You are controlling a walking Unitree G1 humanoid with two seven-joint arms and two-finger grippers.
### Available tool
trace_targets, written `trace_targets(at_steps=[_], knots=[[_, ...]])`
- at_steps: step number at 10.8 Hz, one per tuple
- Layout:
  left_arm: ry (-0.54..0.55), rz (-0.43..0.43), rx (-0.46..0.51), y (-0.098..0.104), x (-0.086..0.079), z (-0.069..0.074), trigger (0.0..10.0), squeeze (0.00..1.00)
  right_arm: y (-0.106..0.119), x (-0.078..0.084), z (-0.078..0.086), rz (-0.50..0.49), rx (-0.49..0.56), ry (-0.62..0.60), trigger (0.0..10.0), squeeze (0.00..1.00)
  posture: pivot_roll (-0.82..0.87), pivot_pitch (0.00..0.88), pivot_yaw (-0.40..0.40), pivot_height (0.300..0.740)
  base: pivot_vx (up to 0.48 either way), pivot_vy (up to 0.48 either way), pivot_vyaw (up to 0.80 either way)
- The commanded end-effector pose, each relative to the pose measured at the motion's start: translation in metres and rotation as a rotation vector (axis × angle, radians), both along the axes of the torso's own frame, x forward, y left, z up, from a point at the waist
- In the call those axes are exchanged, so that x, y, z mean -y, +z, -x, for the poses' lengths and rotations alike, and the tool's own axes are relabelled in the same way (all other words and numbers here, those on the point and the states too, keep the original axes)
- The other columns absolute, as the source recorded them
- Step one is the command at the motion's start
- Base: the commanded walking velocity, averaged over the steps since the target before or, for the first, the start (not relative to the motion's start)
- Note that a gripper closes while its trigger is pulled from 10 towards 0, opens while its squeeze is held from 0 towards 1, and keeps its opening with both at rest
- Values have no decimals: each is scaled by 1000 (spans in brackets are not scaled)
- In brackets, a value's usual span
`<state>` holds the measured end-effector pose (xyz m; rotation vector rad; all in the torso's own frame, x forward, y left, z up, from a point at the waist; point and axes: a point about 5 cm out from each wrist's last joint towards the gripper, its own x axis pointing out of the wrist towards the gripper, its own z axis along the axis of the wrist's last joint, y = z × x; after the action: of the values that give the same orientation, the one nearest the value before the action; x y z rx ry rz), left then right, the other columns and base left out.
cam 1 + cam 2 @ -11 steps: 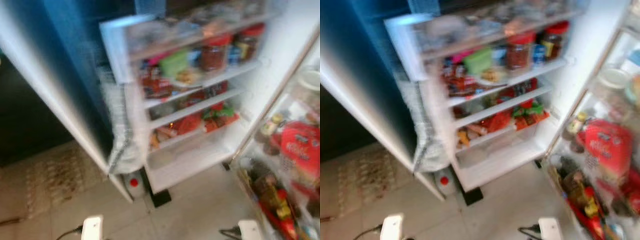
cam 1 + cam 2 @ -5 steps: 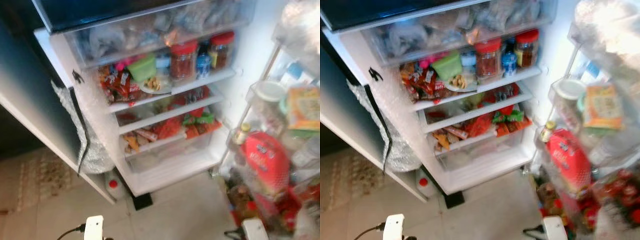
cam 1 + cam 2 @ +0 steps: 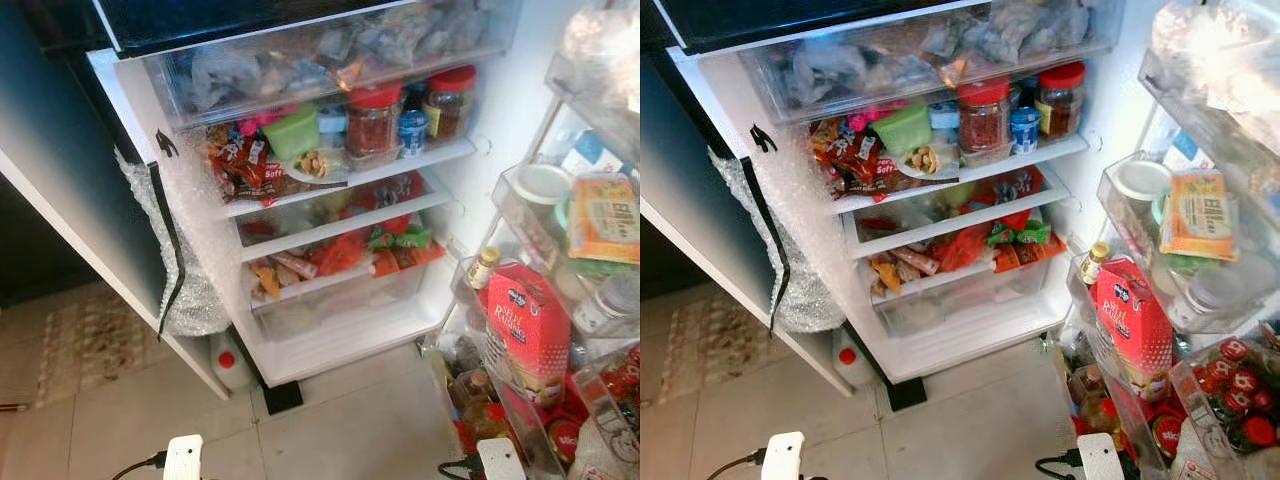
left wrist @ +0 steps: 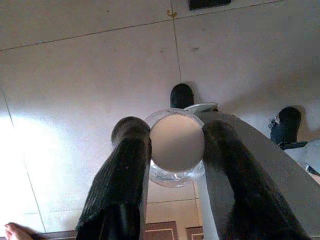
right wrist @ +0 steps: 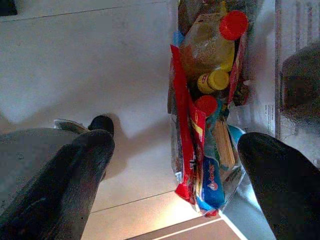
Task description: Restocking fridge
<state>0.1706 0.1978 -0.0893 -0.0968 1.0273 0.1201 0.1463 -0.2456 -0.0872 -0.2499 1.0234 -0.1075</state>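
Observation:
The fridge (image 3: 340, 225) stands open before me, its shelves packed with red-lidded jars (image 3: 374, 118), a green tub (image 3: 293, 130) and snack packets. Its door (image 3: 520, 215) swings out on the right and holds a red carton (image 3: 528, 330), a white-lidded tub and bottles. My left gripper (image 4: 175, 132) hangs low over the tiled floor, shut on a clear jar with a beige lid (image 4: 176, 142). The right gripper (image 5: 177, 145) hangs open above the floor beside the door's lowest rack, where an oil bottle with a red cap (image 5: 210, 45) lies among packets.
A dark cabinet panel (image 3: 60, 200) wrapped in bubble wrap (image 3: 190, 290) flanks the fridge on the left. A white bottle with a red cap (image 3: 228, 365) stands on the floor at its foot. A patterned rug (image 3: 90, 340) lies further left. Tiled floor (image 3: 340, 430) stretches in front.
The head camera has swung and steadied, so the fridge now sits centred and sharp instead of blurred. None of the items has visibly moved.

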Motion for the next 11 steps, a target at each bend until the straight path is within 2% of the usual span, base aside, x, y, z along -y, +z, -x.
trace_targets(at_steps=[1, 11], knots=[[-10, 22, -20, -3, 3, 6, 10000, 0, -2, -1, 5, 7, -16, 4, 10000, 0, -145, 116, 82, 740, 0, -262, 0], [-20, 31, -17, -3, 4, 6, 10000, 0, -2, 0, 4, 49, -16, 17, 10000, 0, -148, 116, 83, 740, 0, -263, 0]])
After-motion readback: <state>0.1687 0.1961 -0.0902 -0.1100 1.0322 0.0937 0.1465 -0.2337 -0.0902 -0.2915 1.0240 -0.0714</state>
